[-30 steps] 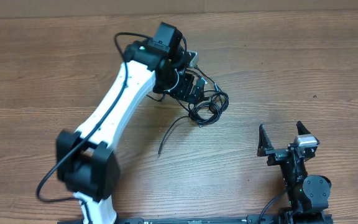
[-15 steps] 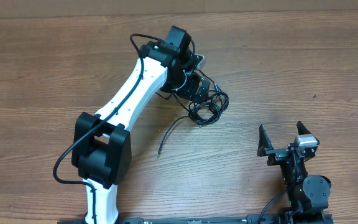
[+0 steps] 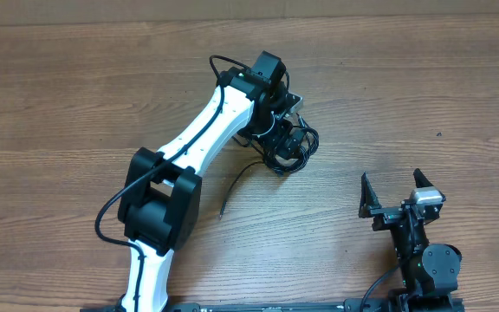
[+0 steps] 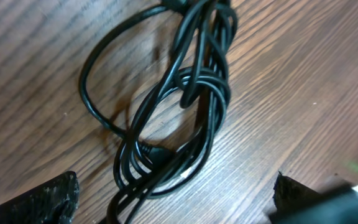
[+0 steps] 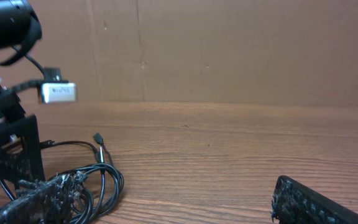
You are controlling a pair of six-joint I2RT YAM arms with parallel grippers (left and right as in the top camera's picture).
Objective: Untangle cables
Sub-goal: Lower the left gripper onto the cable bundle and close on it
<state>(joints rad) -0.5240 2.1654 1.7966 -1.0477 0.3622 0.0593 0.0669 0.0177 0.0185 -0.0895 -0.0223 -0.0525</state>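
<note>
The cables (image 3: pixel 291 149) lie in a black knotted bundle on the wooden table (image 3: pixel 76 104), with one loose end (image 3: pixel 232 189) trailing toward the front. My left gripper (image 3: pixel 281 128) hangs directly over the bundle. In the left wrist view the cables (image 4: pixel 188 99) fill the picture as looped coils, and the left gripper (image 4: pixel 174 202) is open with its fingertips (image 4: pixel 42 202) on either side of the lower loops. My right gripper (image 3: pixel 397 192) is open near the front right, apart from the bundle. From its wrist view the cables (image 5: pixel 101 177) lie to the left of the right gripper (image 5: pixel 173 205).
A brown cardboard wall (image 5: pixel 229 50) stands behind the table. The left arm's white links (image 3: pixel 197 143) stretch diagonally from the front edge to the bundle. The left arm's own thicker black wire (image 3: pixel 111 227) loops beside its elbow.
The left arm has swung to the right, bringing its gripper from the left side of the bundle to over it. The cables and the right arm have not moved.
</note>
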